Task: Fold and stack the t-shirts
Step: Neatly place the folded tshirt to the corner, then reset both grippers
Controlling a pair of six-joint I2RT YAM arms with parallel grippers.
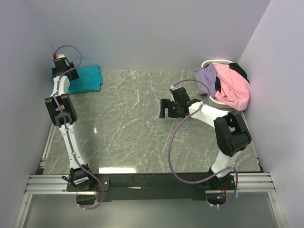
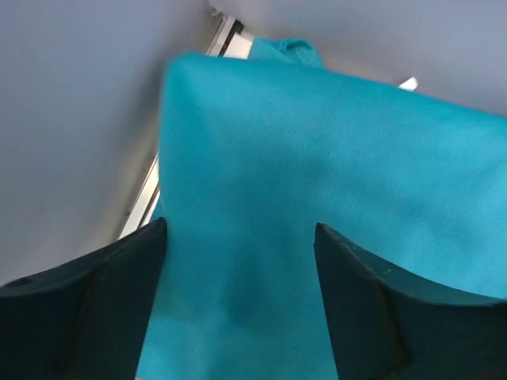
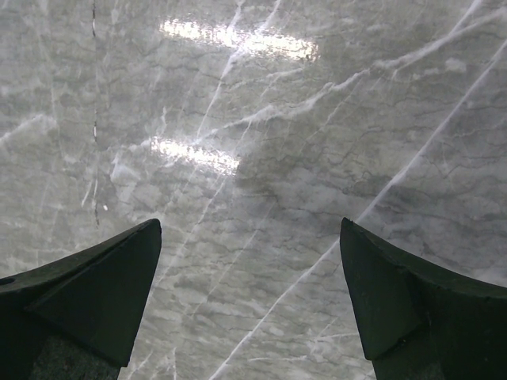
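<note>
The two arms rise from the rail at the near edge of the grey marbled counter [image 1: 128,133]. Past the middle of the counter, right of centre, the right hand [image 1: 167,108] hangs over bare stone with its fingers spread wide and nothing between them; its wrist view shows only veined marble and glare below the dark fingertips [image 3: 119,285]. Farther back, the left arm reaches along the left wall to the far-left corner, where the left hand [image 1: 61,67] sits at the left edge of the teal t-shirt [image 1: 86,79]. This shirt lies folded into a compact block on the counter, close to the back wall. In the left wrist view the fingers stand apart, and the teal cloth fills the gap between and beyond them, not pinched. In the far-right corner a white wire-rimmed basket [image 1: 213,62] holds a heap of t-shirts: a lavender t-shirt [image 1: 207,76] draped over its left side, a pink t-shirt [image 1: 232,88] spilling over the front, and a black t-shirt [image 1: 240,71] behind them.
</note>
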